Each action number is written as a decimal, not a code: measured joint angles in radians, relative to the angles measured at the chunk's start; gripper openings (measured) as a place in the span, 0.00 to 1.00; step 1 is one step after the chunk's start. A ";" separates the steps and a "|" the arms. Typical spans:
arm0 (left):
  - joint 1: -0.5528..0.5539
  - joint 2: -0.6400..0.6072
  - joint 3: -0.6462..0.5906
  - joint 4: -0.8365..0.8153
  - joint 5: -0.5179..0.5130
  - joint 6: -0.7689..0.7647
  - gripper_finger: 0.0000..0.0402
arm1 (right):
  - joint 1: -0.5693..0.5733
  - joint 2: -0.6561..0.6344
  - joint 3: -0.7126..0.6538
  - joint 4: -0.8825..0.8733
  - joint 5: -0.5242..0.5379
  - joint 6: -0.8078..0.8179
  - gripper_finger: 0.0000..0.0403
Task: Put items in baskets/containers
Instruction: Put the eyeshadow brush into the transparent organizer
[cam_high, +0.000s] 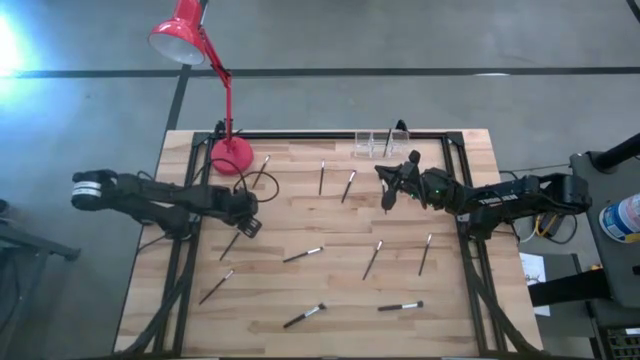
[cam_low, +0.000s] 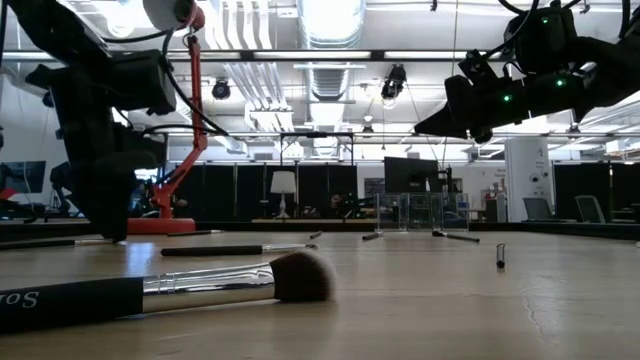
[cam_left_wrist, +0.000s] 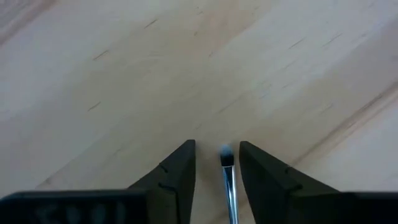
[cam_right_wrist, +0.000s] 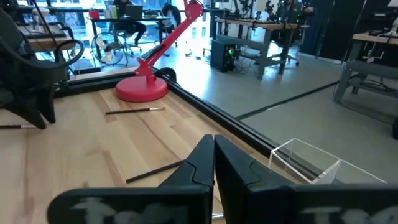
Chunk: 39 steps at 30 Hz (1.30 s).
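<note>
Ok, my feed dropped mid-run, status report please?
Left claw open, low over table, straddling one brush. Right claw shut, raised near clear organiser, holding nothing visible. Other brushes lie scattered; no obstruction.

— Surface? 
— Light wooden table (cam_high: 300, 250), dark rails along its edges.
— Resting on it?
— Red lamp (cam_high: 231, 155) base at upper left; clear organiser (cam_high: 372, 145) at the top edge; makeup brushes (cam_high: 302, 255) scattered singly across centre and lower frame.
</note>
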 joint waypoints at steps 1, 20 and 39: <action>0.000 0.004 0.000 -0.002 0.002 0.009 0.28 | 0.000 0.000 0.000 0.000 0.000 0.000 0.02; 0.000 -0.118 -0.017 0.197 -0.012 0.030 0.00 | 0.008 0.001 -0.001 -0.004 -0.001 0.013 0.02; 0.106 0.053 -0.132 1.450 0.073 0.394 0.00 | 0.006 0.065 0.168 -0.068 -0.262 -0.011 0.02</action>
